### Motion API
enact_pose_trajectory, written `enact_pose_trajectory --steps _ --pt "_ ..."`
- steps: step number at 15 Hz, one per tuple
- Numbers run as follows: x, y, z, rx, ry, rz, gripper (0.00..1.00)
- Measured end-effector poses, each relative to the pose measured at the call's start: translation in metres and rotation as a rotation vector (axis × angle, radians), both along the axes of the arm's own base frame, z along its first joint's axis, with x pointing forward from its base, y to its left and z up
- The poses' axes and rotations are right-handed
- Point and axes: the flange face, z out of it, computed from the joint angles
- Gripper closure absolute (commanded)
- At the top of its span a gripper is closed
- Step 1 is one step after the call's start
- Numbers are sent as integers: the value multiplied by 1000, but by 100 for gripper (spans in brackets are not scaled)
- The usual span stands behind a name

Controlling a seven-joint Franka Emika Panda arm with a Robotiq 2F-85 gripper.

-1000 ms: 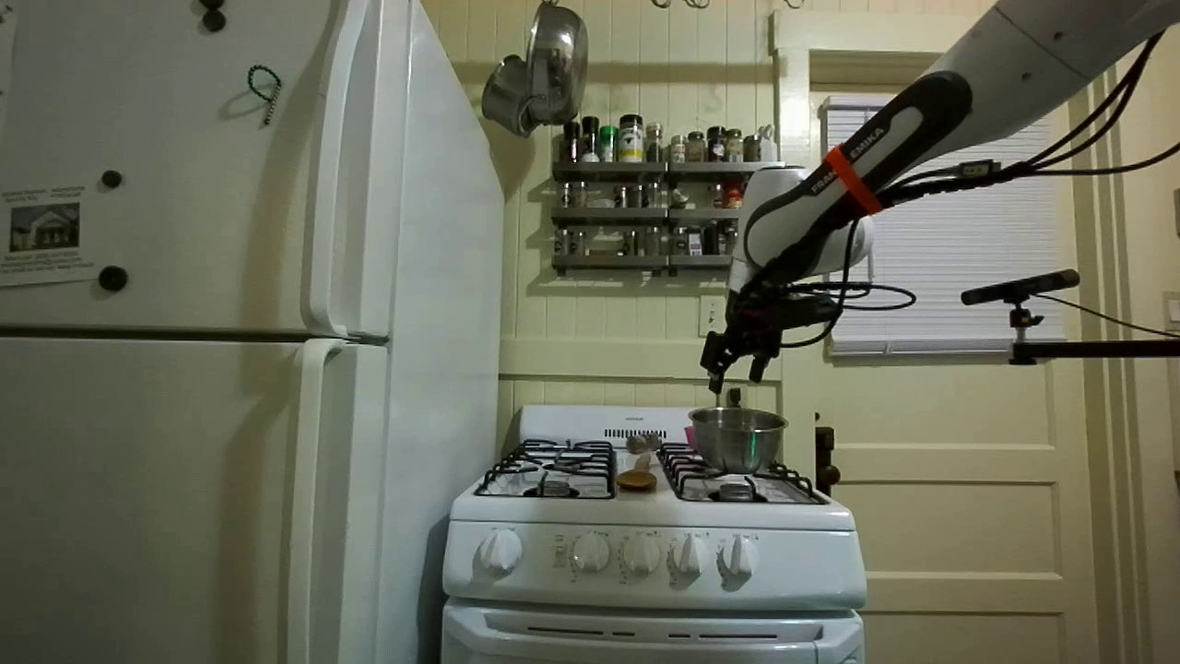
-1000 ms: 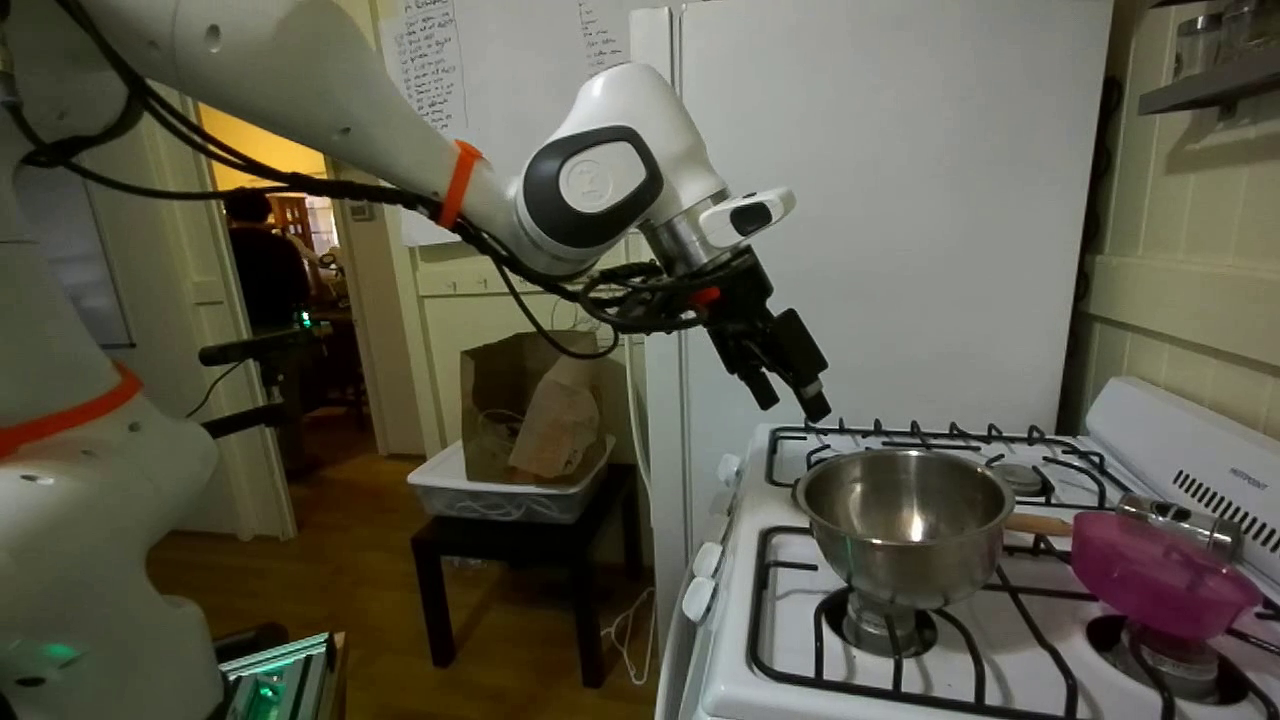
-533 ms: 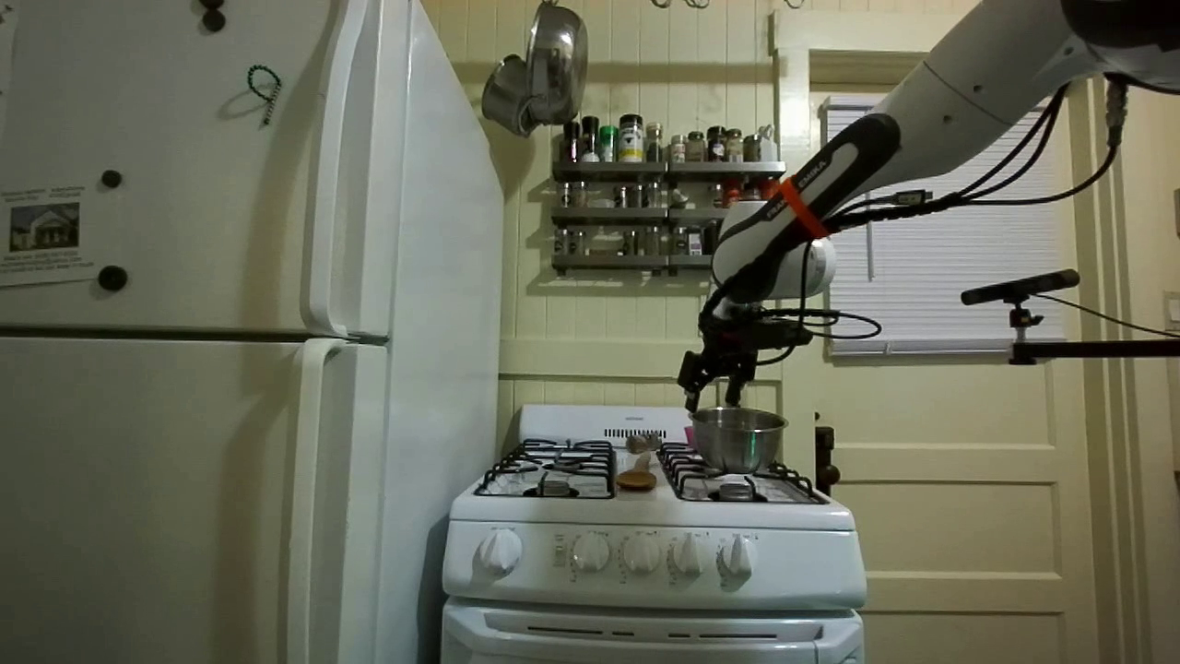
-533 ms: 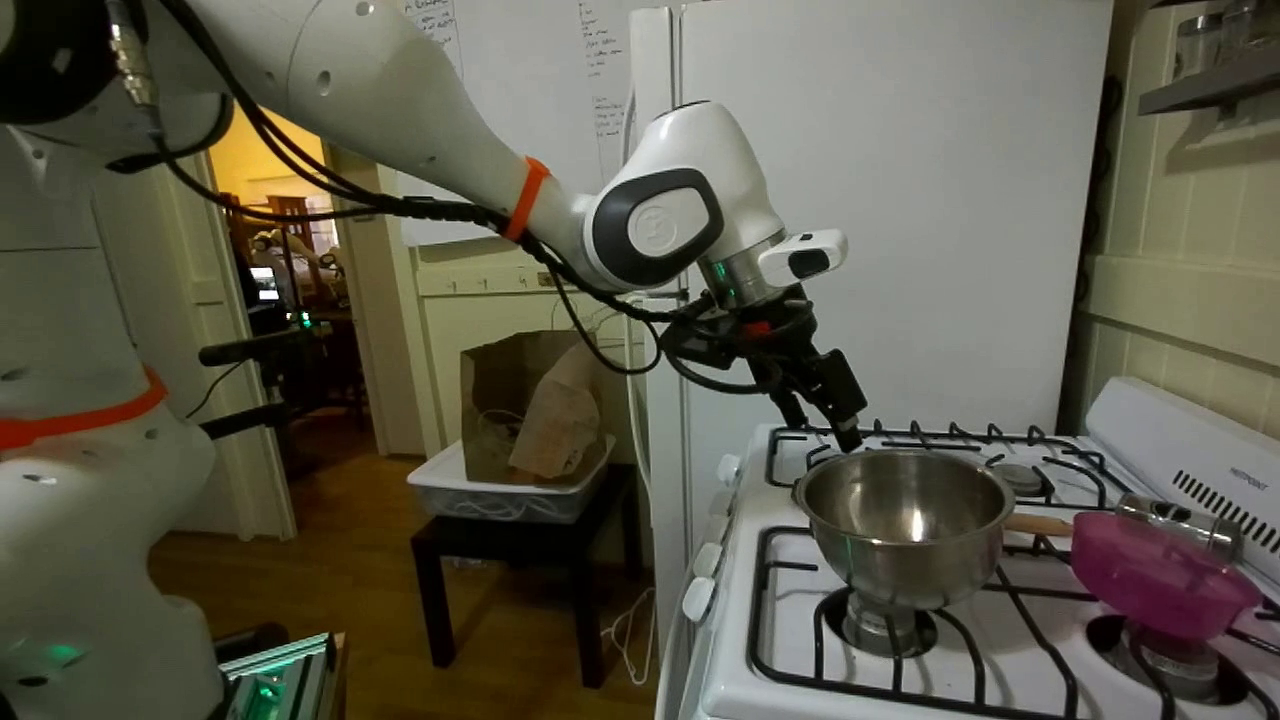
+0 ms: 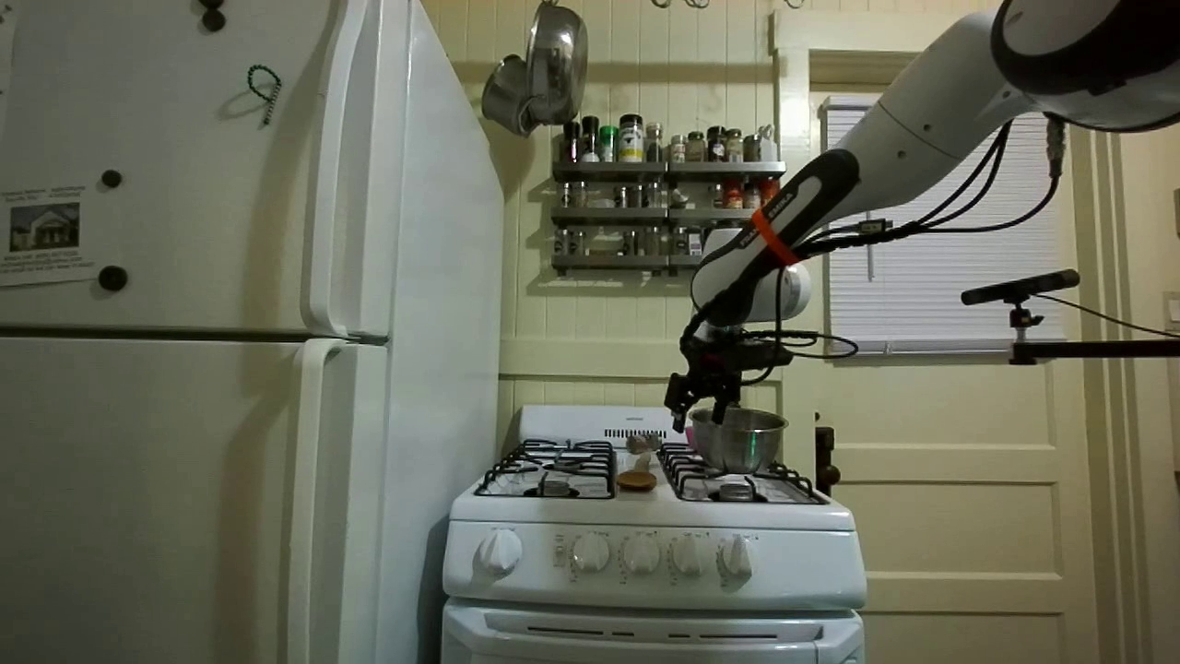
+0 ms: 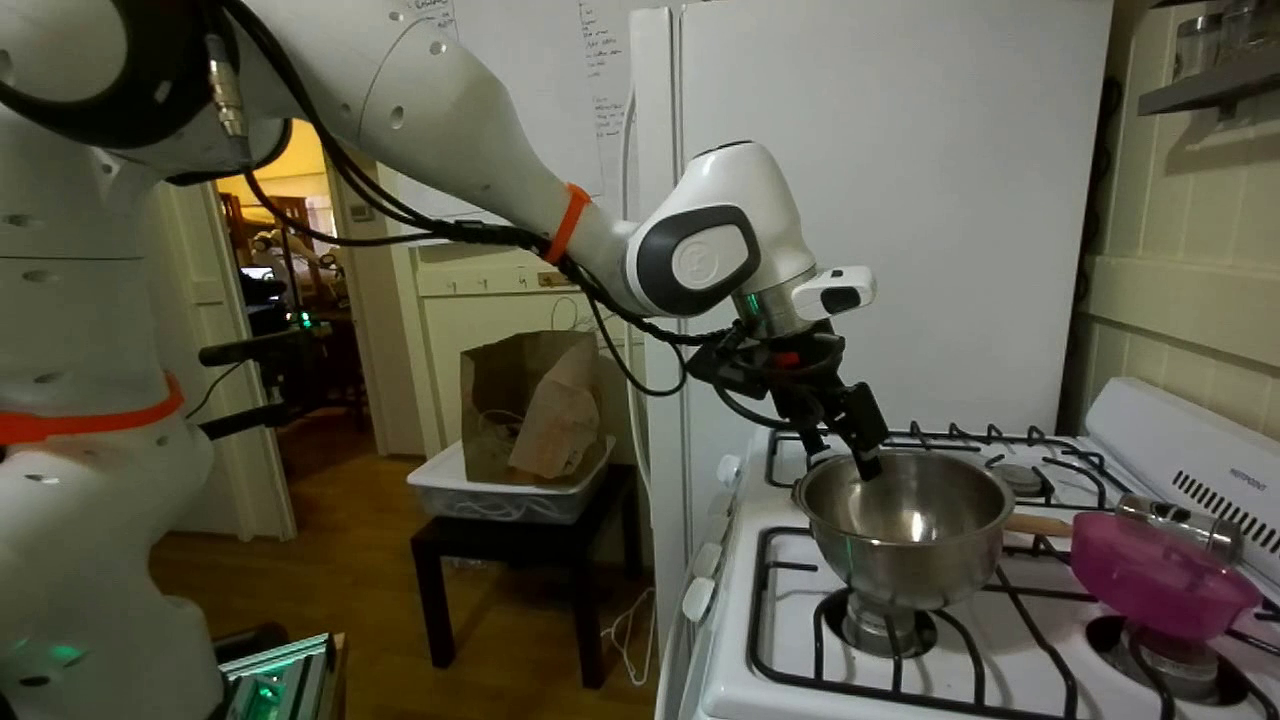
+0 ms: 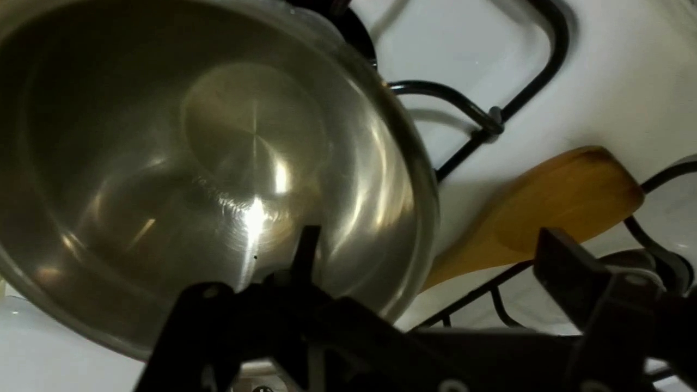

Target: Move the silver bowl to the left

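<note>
The silver bowl point(image 5: 742, 444) sits upright on a front burner of the stove, on the right side in this exterior view. It also shows in an exterior view point(image 6: 905, 560), and its shiny inside fills the left of the wrist view point(image 7: 245, 136). My gripper point(image 5: 699, 422) is open and points down at the bowl's rim. In an exterior view the gripper point(image 6: 845, 466) has one fingertip over the bowl's inside and one by the outer rim. In the wrist view the rim lies between the spread fingers of the gripper point(image 7: 430, 238). I cannot tell whether a finger touches the bowl.
A wooden spoon point(image 7: 561, 207) lies beside the bowl on the stove's middle strip. A pink bowl point(image 6: 1150, 580) stands on the back burner behind it. Black grates point(image 5: 544, 470) cover the burners. A white fridge point(image 6: 880, 220) stands beside the stove.
The arm has come down and toward the bowl. The gripper has moved from above the bowl to its rim, still open. The bowl has not moved.
</note>
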Motion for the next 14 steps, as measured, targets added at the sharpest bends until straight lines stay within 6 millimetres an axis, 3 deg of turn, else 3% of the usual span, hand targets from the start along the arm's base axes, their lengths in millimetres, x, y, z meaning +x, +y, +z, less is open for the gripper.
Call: enact_pose_trajectory --steps 2,9,14 --pt "5 0 -8 0 11 1 44" --pt "13 4 -11 -21 24 19 98" --pt "13 2 -8 -57 60 25 98"
